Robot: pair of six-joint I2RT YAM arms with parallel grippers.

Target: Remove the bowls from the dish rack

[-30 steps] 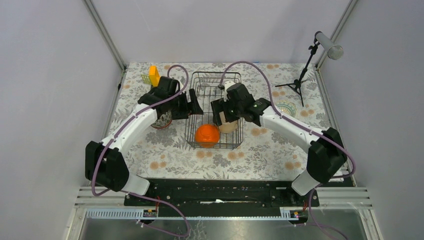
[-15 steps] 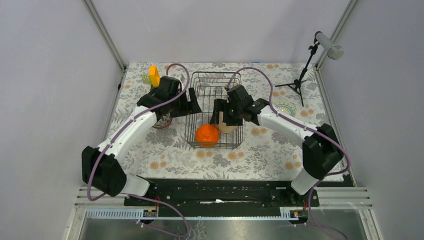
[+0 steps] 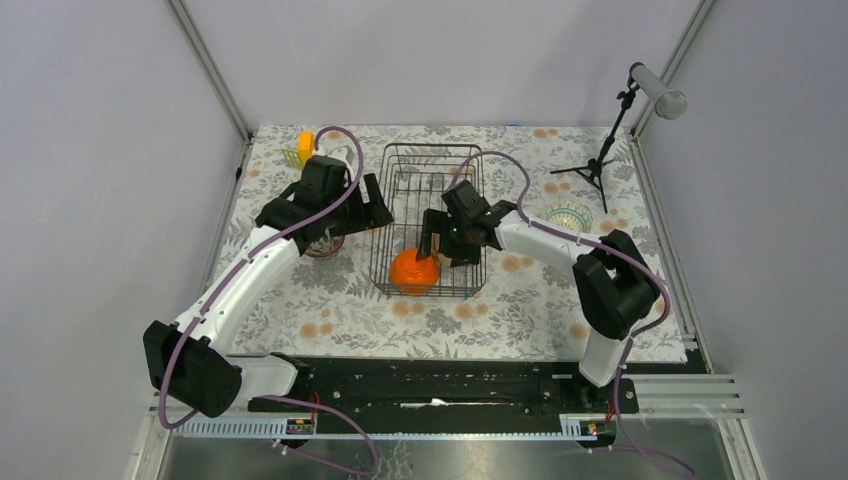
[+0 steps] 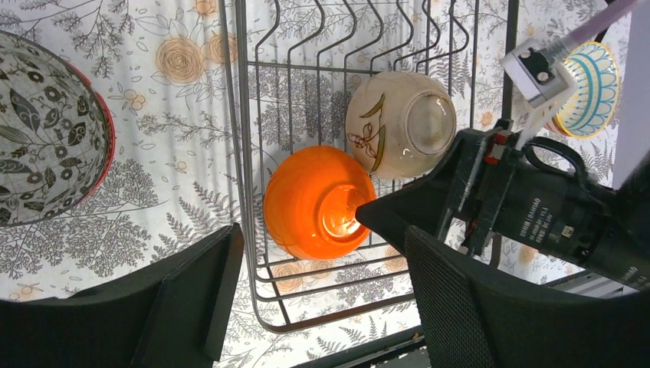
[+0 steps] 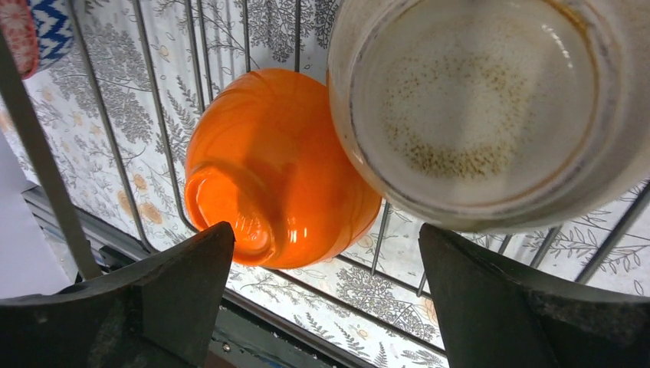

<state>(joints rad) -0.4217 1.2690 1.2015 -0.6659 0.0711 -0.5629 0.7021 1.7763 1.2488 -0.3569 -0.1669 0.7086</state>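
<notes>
Floral desk (image 3: 540,300): right fingers (image 5: 172,299) gape over the orange bowl (image 5: 283,169) inside the dish rack (image 3: 430,147); left fingers (image 4: 192,299), open, hover outside.

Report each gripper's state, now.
Left gripper: open, holding nothing.
Right gripper: open, holding nothing, above the orange bowl in the dish rack.

right gripper (image 3: 448,248) — nearer orange bowl (image 3: 413,271); left gripper (image 3: 377,205) back

Floral surface (image 3: 520,300): rack (image 3: 432,148) mid-frame, leafy bowl (image 4: 46,130) just left of it, teal bowl (image 3: 568,215) to its right, yellow thing (image 3: 300,150) upper left, tripod (image 3: 597,170) upper right.
</notes>
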